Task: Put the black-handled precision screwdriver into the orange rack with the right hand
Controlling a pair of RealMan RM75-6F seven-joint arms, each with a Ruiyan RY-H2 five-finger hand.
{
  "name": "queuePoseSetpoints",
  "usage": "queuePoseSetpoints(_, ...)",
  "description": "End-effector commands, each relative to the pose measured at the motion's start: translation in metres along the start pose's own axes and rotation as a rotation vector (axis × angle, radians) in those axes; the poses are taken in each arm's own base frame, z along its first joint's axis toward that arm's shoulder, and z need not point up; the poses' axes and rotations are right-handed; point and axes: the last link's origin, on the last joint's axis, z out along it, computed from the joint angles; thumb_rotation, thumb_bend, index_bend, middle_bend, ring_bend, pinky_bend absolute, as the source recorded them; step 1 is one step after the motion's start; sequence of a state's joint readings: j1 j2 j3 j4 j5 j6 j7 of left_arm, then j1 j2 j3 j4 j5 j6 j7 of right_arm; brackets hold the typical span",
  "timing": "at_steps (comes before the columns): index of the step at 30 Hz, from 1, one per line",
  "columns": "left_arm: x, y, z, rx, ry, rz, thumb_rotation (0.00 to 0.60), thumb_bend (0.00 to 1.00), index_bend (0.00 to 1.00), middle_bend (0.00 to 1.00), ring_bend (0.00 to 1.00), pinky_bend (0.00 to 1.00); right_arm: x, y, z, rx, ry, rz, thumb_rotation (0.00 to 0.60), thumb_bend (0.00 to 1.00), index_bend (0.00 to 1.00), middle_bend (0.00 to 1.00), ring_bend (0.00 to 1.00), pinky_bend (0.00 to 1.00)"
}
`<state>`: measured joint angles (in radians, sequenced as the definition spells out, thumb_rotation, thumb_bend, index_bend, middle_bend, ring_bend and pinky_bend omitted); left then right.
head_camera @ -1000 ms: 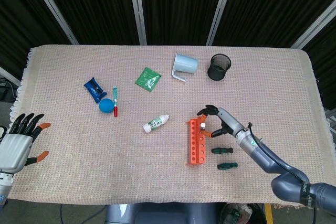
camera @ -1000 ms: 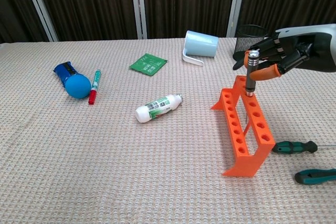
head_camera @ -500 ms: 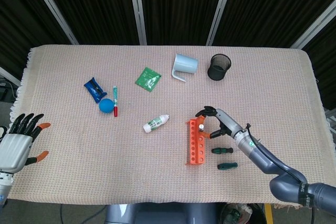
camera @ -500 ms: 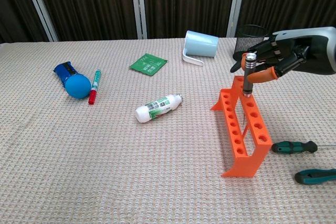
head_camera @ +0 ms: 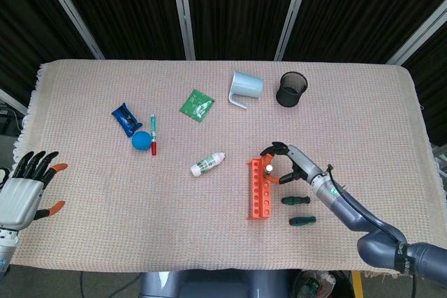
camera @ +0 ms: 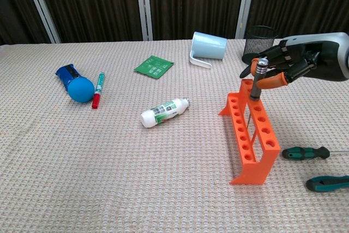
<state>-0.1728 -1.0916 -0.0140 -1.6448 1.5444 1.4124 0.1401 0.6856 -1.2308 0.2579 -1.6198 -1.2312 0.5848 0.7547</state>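
The orange rack (camera: 250, 135) (head_camera: 260, 190) stands on the cloth at centre right, a row of holes along its top. My right hand (camera: 289, 65) (head_camera: 290, 161) pinches the black-handled precision screwdriver (camera: 258, 77) (head_camera: 268, 167) upright, its thin shaft down through a hole near the rack's far end. The silver cap shows above my fingers. My left hand (head_camera: 24, 186) hangs open off the table's left edge, holding nothing.
Two green-handled screwdrivers (camera: 304, 153) (camera: 327, 182) lie right of the rack. A white bottle (camera: 163, 112), a green packet (camera: 154, 66), a light blue cup (camera: 207, 47) and a black mesh cup (camera: 259, 39) sit around. A blue ball (camera: 80, 89), red marker (camera: 97, 90) and blue packet (head_camera: 126, 118) lie far left.
My right hand has lowered slightly with the screwdriver, sinking it deeper into the rack hole. The rack has shifted a little. The left hand has not moved.
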Motion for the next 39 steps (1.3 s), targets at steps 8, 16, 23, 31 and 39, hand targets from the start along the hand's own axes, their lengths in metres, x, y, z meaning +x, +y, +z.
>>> queuePoseSetpoints(8, 0.000, 0.000, 0.000, 0.000, 0.001, -0.002, 0.600, 0.15, 0.24, 0.07, 0.03, 0.00, 0.001, 0.000, -0.002, -0.001, -0.006, -0.006, 0.600, 0.29, 0.44, 0.21, 0.00, 0.00)
queuePoseSetpoints(16, 0.000, 0.000, 0.000, -0.004, 0.006, -0.003, 0.600, 0.15, 0.23, 0.07, 0.03, 0.00, 0.003, -0.001, -0.005, 0.002, -0.015, -0.006, 0.600, 0.02, 0.19, 0.13, 0.00, 0.00)
queuePoseSetpoints(23, 0.002, 0.000, 0.000, 0.000, 0.012, -0.004, 0.600, 0.15, 0.22, 0.07, 0.03, 0.00, 0.010, -0.006, -0.012, 0.028, 0.002, -0.015, 0.600, 0.00, 0.10, 0.10, 0.00, 0.00)
queuePoseSetpoints(31, 0.001, -0.006, -0.005, 0.028, 0.017, -0.005, 0.600, 0.15, 0.22, 0.07, 0.03, 0.00, 0.047, 0.003, -0.042, 0.067, 0.215, -0.265, 0.600, 0.00, 0.07, 0.08, 0.00, 0.00)
queuePoseSetpoints(39, -0.004, -0.012, -0.009, 0.057, 0.018, -0.009, 0.600, 0.15, 0.22, 0.07, 0.02, 0.00, 0.055, 0.024, -0.087, 0.035, 0.552, -0.492, 0.600, 0.19, 0.23, 0.15, 0.00, 0.00)
